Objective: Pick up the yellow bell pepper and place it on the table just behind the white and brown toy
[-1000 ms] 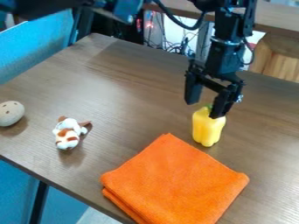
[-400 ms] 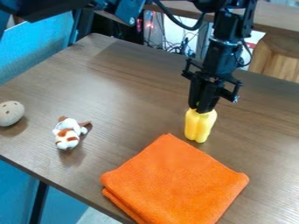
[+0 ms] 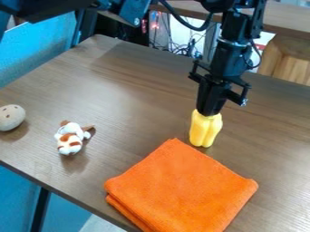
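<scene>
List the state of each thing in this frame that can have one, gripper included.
Gripper: pointing down, closed on the top of the yellow pepper.
Yellow pepper: roughly upright, held by its top; whether its base touches the table is unclear.
Orange cloth: folded in layers, lying flat.
White-and-brown plush toy: resting on the table.
Pale round object with dark spots: resting near the table's edge.

No legible txt, no readable labels or brands, no nos. or signs (none discernible, tbh)
</scene>
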